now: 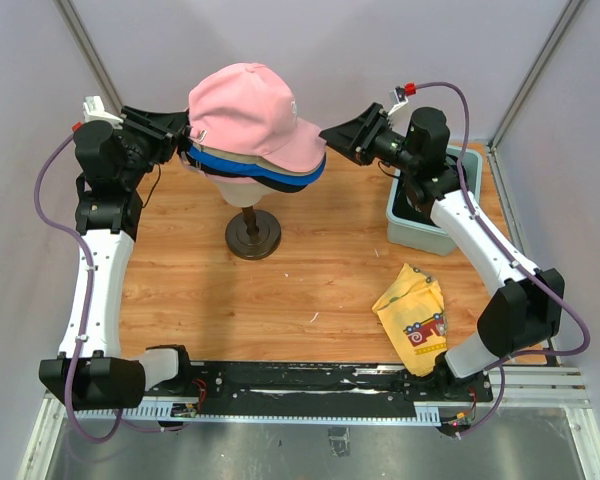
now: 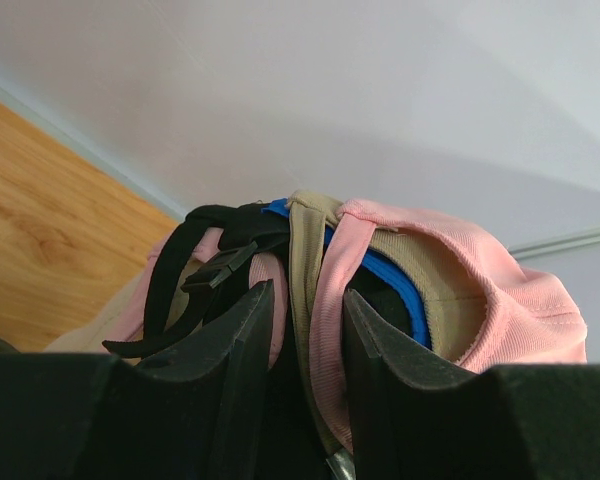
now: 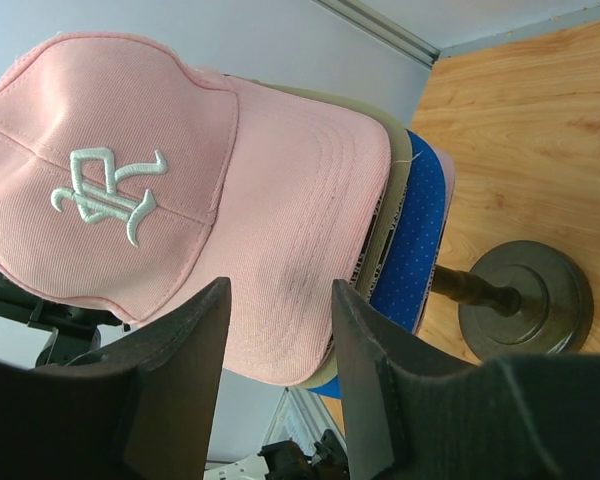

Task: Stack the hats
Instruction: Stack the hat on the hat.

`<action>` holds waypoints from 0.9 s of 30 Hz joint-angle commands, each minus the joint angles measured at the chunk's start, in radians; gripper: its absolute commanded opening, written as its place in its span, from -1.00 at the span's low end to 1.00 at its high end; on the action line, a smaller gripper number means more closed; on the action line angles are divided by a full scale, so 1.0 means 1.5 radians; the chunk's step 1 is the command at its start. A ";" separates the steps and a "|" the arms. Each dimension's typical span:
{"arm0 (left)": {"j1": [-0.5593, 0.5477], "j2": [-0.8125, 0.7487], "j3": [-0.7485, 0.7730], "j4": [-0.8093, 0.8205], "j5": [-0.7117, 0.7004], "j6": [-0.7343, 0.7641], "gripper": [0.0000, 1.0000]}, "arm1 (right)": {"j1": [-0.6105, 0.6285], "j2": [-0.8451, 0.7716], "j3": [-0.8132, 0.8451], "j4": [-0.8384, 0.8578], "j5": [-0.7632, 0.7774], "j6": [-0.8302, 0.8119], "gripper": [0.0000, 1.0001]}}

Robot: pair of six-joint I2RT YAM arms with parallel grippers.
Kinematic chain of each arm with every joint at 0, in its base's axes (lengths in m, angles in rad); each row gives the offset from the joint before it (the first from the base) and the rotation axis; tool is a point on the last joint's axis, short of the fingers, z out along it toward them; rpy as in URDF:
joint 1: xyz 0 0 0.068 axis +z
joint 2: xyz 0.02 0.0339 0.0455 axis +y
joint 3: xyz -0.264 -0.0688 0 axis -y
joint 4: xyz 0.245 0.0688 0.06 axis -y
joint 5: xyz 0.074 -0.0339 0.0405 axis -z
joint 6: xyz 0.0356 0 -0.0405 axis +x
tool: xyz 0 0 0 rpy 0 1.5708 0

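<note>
High above the pink cap (image 1: 250, 110) the top camera looks down, while each wrist camera faces that cap close up, from opposite sides.

The pink cap (image 1: 250, 110) is matt, finely ribbed cloth with a raised stitched white logo (image 3: 105, 192), the blue cap (image 3: 420, 235) a finely dotted weave, the table (image 1: 310, 285) smooth wood grain with a slight sheen, the stand base (image 3: 528, 298) dull dark metal, and the bin (image 1: 420, 238) smooth plastic.
</note>
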 commanded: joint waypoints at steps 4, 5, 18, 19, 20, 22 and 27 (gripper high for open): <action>0.003 0.006 -0.018 -0.029 0.011 0.015 -0.24 | -0.008 -0.012 -0.009 -0.026 0.025 -0.033 -0.07; 0.003 0.006 -0.018 -0.029 0.011 0.015 -0.24 | -0.008 -0.012 -0.010 -0.027 0.026 -0.033 -0.07; 0.003 0.005 -0.019 -0.027 0.013 0.011 -0.24 | -0.001 -0.008 0.005 -0.011 0.015 -0.020 -0.07; 0.003 0.006 -0.019 -0.026 0.013 0.011 -0.24 | 0.001 -0.006 0.006 -0.010 0.013 -0.018 -0.07; 0.003 0.005 -0.019 -0.025 0.013 0.010 -0.24 | 0.003 -0.004 0.008 -0.007 0.011 -0.015 -0.07; 0.003 0.006 -0.019 -0.025 0.014 0.010 -0.24 | 0.006 -0.002 0.011 -0.005 0.011 -0.014 -0.07; 0.003 0.006 -0.018 -0.025 0.015 0.010 -0.24 | 0.017 0.003 0.028 -0.007 0.012 -0.014 -0.07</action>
